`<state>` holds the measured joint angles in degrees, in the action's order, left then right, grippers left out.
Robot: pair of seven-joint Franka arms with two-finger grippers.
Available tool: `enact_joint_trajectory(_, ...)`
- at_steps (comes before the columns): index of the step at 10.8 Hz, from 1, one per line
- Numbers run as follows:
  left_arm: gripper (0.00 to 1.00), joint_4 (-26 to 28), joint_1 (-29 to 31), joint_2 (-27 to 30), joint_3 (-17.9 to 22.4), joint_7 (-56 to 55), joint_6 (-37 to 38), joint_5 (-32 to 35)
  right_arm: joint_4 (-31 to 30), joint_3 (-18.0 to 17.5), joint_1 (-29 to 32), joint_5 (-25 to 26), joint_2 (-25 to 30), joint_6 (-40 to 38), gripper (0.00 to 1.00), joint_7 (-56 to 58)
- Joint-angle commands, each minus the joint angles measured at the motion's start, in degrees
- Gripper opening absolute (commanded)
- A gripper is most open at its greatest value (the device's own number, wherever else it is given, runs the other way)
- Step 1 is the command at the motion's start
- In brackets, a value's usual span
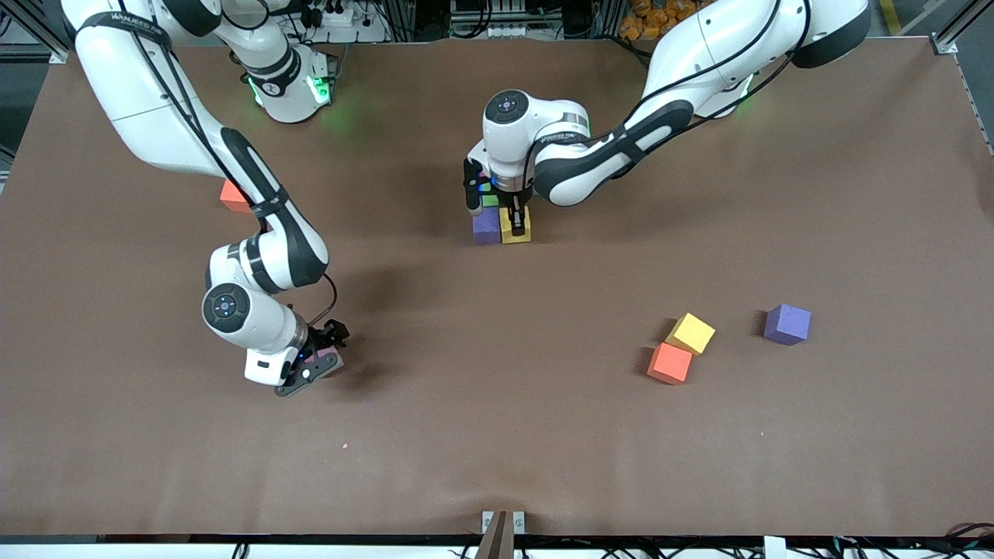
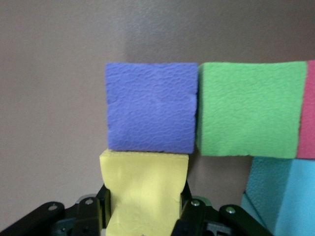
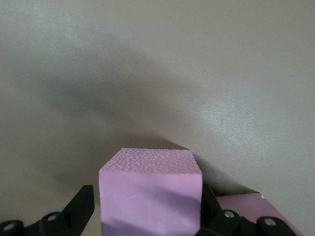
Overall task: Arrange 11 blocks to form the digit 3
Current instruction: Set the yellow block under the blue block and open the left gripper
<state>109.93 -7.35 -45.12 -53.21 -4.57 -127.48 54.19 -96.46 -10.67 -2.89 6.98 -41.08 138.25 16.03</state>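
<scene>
Two picks run at once. Left gripper (image 1: 516, 227), centre of the front view, has its jaws clamped on a yellow matte foam cube (image 1: 516, 225) set down touching a purple foam cube (image 1: 486, 227); in the left wrist view a green foam cube (image 2: 248, 109), a pink one (image 2: 307, 110) and a cyan one (image 2: 280, 196) adjoin. Judged step: placing the yellow cube in the digit; next, release and lift straight up without nudging neighbours.

Right gripper (image 1: 322, 359), lower left of frame, jaws wide, straddles a pale pink foam cube (image 3: 150, 196), the cube between the fingers; closing comes next. Loose on the surface at lower right: orange cube (image 1: 669, 362), second yellow cube (image 1: 690, 333), second purple cube (image 1: 787, 324).
</scene>
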Motion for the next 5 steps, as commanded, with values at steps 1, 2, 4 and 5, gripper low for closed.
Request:
enact_joint_trajectory(1,0.51,-0.5,-2.6,-0.1,2.8,0.5,-1.0,1.9,1.5,1.3,-1.8,1.0,-0.9,-0.1,0.64,-0.5)
enact_joint_trajectory(2,0.51,-0.5,-2.6,-0.1,2.8,0.5,-1.2,1.9,1.7,2.7,-3.3,0.8,-0.7,-0.2,0.54,-0.5)
enact_joint_trajectory(4,0.51,-0.6,-3.4,-0.1,3.2,0.5,-1.8,1.9,2.4,2.7,-4.2,0.8,-0.6,-0.2,0.35,-0.6)
enact_joint_trajectory(5,0.52,-0.8,-3.8,-0.1,4.0,0.5,-2.1,1.9,3.2,2.8,-4.7,0.5,-0.2,-0.9,0.35,-0.6)
